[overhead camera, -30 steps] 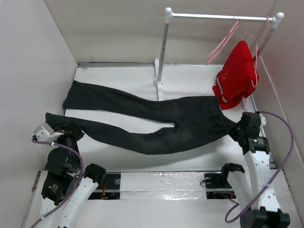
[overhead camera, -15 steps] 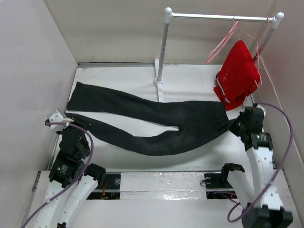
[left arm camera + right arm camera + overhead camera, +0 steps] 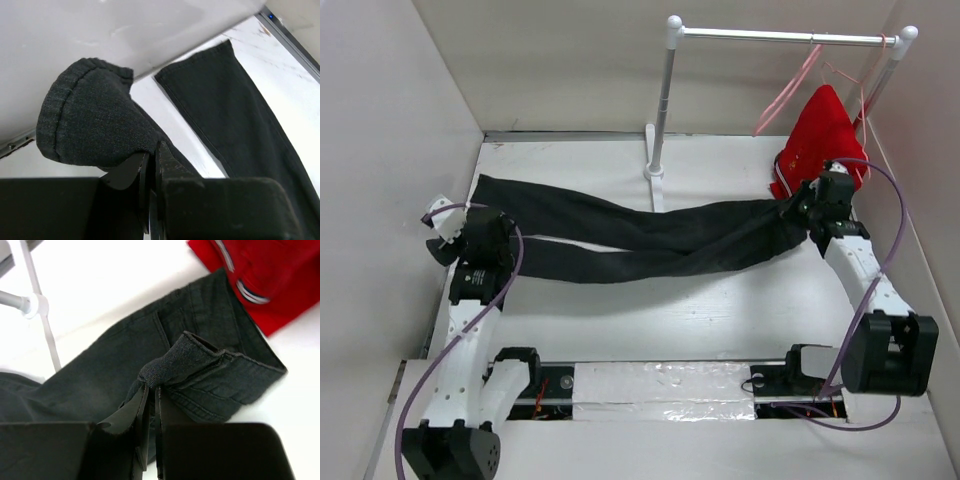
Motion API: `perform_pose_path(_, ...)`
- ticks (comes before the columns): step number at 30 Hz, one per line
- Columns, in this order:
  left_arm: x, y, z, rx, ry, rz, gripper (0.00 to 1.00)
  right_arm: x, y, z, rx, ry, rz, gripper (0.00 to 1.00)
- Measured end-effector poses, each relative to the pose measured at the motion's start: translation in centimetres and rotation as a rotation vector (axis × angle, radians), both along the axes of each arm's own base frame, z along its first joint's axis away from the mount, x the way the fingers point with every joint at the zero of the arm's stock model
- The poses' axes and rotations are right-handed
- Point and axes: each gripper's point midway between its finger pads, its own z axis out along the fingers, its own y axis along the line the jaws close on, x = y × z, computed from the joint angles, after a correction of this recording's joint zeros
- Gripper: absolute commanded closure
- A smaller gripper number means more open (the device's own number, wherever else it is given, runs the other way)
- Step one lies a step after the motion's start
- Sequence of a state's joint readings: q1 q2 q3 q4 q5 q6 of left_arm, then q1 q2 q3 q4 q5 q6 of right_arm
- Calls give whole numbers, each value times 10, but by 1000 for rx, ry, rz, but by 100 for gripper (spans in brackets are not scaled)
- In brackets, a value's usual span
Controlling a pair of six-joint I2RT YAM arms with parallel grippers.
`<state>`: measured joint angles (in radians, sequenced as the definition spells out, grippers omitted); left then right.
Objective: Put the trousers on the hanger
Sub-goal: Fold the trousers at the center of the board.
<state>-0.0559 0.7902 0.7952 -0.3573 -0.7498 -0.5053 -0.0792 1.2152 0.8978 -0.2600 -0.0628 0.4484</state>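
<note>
Item: long black fabric trousers (image 3: 650, 240), stretched across the white surface (image 3: 720, 320) in front of the white rail stand (image 3: 662, 110).
Left end effector (image 3: 151, 150): pinched narrow on a leg hem, far left of the stand.
Right end effector (image 3: 150, 387): pinched narrow on the waistband, right of the stand, just beside the bright red garment (image 3: 820, 140).
Hanger: thin pale-pink triangular hanger (image 3: 785, 95), hooked on the stand's rail, apart from the trousers.
Overhead view only: rail and hanger.
Wrist views only: cloth folds bunched between the fingers.

A robot test booth. Plain walls (image 3: 380, 120) box in a white table (image 3: 720, 320); beyond the fingers (image 3: 127, 415) stands a small clothes rail (image 3: 665, 95).
</note>
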Motion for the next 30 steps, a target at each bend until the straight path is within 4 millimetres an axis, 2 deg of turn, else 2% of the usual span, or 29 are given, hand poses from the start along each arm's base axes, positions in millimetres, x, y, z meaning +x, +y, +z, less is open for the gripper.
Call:
perform_pose_path(5, 9, 23, -10, -21, 20, 107, 100, 30, 6, -3, 25, -32, 34, 100)
perform_pose_path(10, 20, 53, -42, -81, 80, 221, 100, 51, 5, -7, 41, -52, 27, 100)
perform_pose_path(13, 21, 61, -55, -90, 121, 260, 100, 64, 2, -9, 51, -55, 28, 100)
perform_pose_path(19, 27, 68, -53, -78, 122, 268, 100, 76, -1, -7, 65, -92, 26, 100)
perform_pose_path(23, 53, 74, -56, -74, 159, 260, 100, 89, -2, -17, 74, -79, 24, 100)
perform_pose_path(30, 100, 79, -76, -71, 248, 218, 100, 103, -3, -33, 81, -48, 25, 100)
